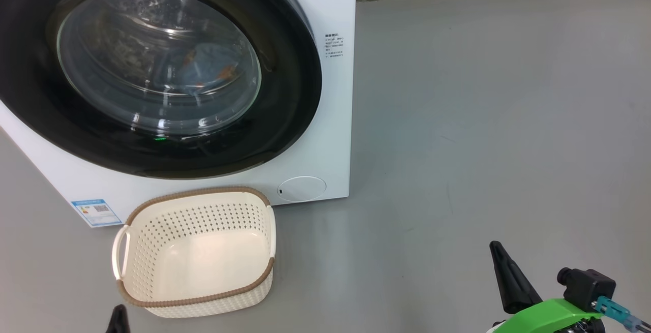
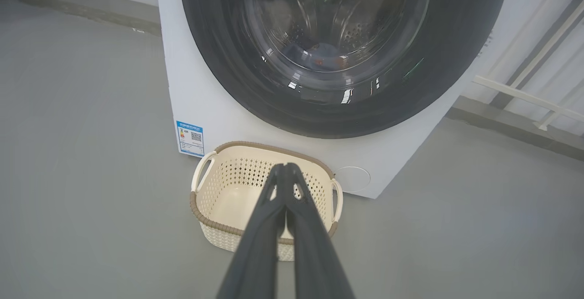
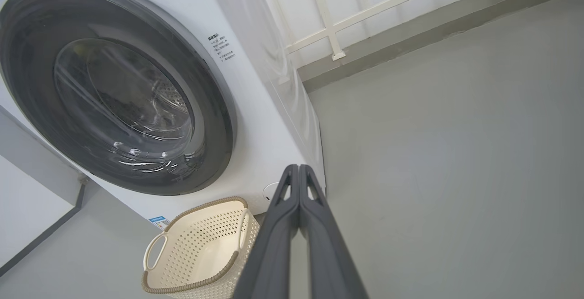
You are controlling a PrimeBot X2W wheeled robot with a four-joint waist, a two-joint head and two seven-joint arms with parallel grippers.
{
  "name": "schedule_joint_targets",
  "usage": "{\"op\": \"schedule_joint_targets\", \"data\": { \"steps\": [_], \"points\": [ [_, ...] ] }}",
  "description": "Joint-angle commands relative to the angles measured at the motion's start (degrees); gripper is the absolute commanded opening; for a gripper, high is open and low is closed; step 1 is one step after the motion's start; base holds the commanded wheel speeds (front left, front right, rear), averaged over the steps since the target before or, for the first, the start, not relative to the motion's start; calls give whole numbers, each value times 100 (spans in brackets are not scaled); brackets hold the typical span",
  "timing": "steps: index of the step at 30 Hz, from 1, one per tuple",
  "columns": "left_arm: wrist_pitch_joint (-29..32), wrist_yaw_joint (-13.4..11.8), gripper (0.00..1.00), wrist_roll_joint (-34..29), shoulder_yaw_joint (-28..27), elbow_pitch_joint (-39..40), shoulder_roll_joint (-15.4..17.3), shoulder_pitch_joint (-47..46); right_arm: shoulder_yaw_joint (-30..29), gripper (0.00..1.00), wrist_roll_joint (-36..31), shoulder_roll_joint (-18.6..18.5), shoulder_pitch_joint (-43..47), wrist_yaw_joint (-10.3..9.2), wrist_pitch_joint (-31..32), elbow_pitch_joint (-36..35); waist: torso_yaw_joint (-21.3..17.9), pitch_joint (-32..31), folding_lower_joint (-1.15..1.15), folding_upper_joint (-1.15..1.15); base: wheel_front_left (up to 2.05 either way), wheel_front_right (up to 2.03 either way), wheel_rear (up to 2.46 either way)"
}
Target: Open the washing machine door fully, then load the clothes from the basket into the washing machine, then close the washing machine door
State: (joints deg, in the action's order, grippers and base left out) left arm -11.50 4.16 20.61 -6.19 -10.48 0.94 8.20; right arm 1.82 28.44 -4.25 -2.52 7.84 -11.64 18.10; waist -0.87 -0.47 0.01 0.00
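Observation:
The washing machine stands on the floor with its black-rimmed door flat against its front. Through the glass I see light-blue clothes with orange print lying in the drum. They also show as blue and orange in the left wrist view. The cream basket sits in front of the washer, with nothing inside it. My left gripper is shut just off the basket's front left corner, nothing between its fingers. My right gripper is shut too, out over the floor right of the basket, and its tip shows low right.
Bare grey floor stretches to the right of the washer. A wall base and a white railing run behind it. A round flap and a blue label sit low on the washer front.

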Motion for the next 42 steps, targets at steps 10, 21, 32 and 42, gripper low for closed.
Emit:
{"op": "schedule_joint_targets", "data": {
  "steps": [10, 21, 32, 42],
  "points": [
    [191, 51, 0, 773, -38, 62, 96, -326, -96, 0, 677, -7, -193, -8, 195, -185, 8, 6, -1, 0, 0, 0, 0],
    [376, 84, 0, 1509, -37, 14, 107, -454, -182, 0, 1333, 10, -213, -11, 382, -210, 18, 13, -1, 0, 0, 0, 0],
    [543, 113, 0, 2172, -37, -30, 117, -570, -260, 0, 1925, 24, -231, -14, 551, -234, 26, 19, -1, 0, 0, 0, 0],
    [711, 142, 0, 2840, -36, -74, 128, -686, -337, 0, 2519, 39, -249, -17, 720, -257, 34, 25, -1, 0, 0, 0, 0]
  ]
}}
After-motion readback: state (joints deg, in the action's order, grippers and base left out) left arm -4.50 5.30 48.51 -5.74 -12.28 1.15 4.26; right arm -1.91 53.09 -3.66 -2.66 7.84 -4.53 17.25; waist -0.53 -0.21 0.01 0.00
